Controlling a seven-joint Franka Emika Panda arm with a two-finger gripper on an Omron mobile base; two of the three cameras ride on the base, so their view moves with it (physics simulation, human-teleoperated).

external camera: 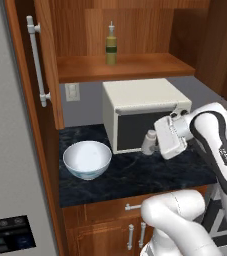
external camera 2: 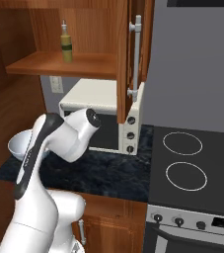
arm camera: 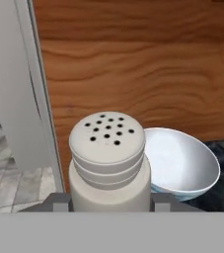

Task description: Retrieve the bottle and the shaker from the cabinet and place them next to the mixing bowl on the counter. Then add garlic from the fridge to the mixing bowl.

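White shaker (arm camera: 108, 160) sits pinched between the jaws of the gripper (arm camera: 108, 202), perforated cap toward the hand camera. From the left base view the shaker (external camera: 148, 142) is held in the air above the dark counter (external camera: 135, 172), in front of the microwave (external camera: 142, 112), with the gripper (external camera: 155, 144) reaching leftward from the arm.

Bowl (external camera: 87, 159), white, rests on the counter to the left of the shaker, apart from it. Hand view has the bowl (arm camera: 182, 165) just behind and beyond the shaker, wood panel behind both.

Bottle (external camera: 111, 46), olive-coloured with a narrow neck, stands upright on the open cabinet shelf (external camera: 135, 67) above the microwave. Right base view shows the bottle (external camera 2: 66, 43) on the same shelf, cabinet door (external camera 2: 133, 54) swung open, and the bowl (external camera 2: 19, 144) partly hidden behind the arm. Stove (external camera 2: 192, 163) lies to the right of the counter.
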